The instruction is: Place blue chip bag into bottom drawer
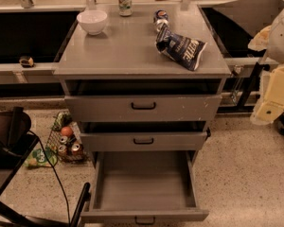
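Hanging right of blue chip bag [182, 47] — gripper [270, 107].

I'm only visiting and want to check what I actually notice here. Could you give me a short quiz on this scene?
1. True or false: the blue chip bag lies inside the bottom drawer.
2. Which drawer is pulled out farthest? A top, B middle, C bottom.
3. Where is the end effector?

Key:
1. False: the bag lies on the cabinet top.
2. C.
3. At the right edge of the view, apart from the bag.
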